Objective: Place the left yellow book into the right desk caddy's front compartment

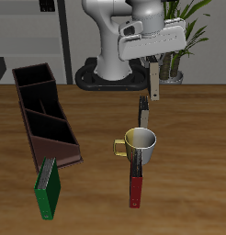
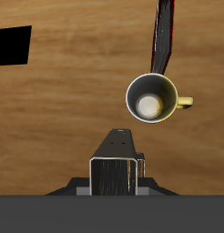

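My gripper (image 1: 156, 66) is shut on the left yellow book (image 1: 156, 83), a slim tan-grey book that hangs upright from the fingers, well above the table at the back. In the wrist view the held book (image 2: 117, 171) shows end-on, close to the camera. The right desk caddy (image 1: 46, 115), a long dark maroon box with four compartments, lies far across the table from the gripper. Its front compartment (image 1: 58, 145) is open on top.
A similar slim book showing a black side (image 1: 142, 112) stands just below and in front of the held book. A yellow-handled mug (image 1: 140, 142) (image 2: 152, 98) and a red book (image 1: 136, 184) (image 2: 162, 36) stand nearer the front edge. A green book (image 1: 48, 188) stands by the caddy's front end.
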